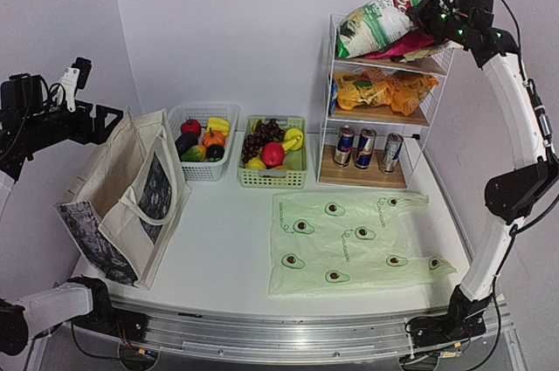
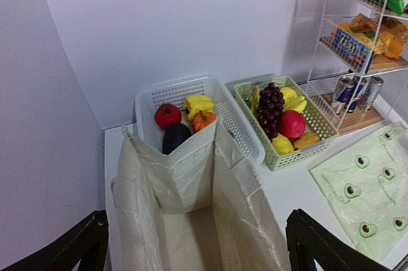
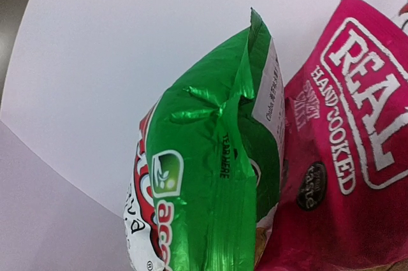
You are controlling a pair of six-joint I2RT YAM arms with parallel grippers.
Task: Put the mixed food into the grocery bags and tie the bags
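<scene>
Right gripper [image 1: 430, 15] is closed tight at the end of the green-white snack packet [image 1: 380, 24]; whether it holds the packet is unclear. Left gripper [image 2: 197, 253] is spread wide above the canvas tote [image 2: 185, 178].

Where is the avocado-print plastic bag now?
In the top view, the avocado bag lies flat on the right half of the table, just in front of the wire shelf and the green basket.

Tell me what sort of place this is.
Probably a robot lab bench staged as a mock grocery-packing station, not a real shop: a white table boxed in by plain walls, a wire rack of snack packets and drink cans, and baskets of plastic-looking fruit beside an open canvas tote.
</scene>
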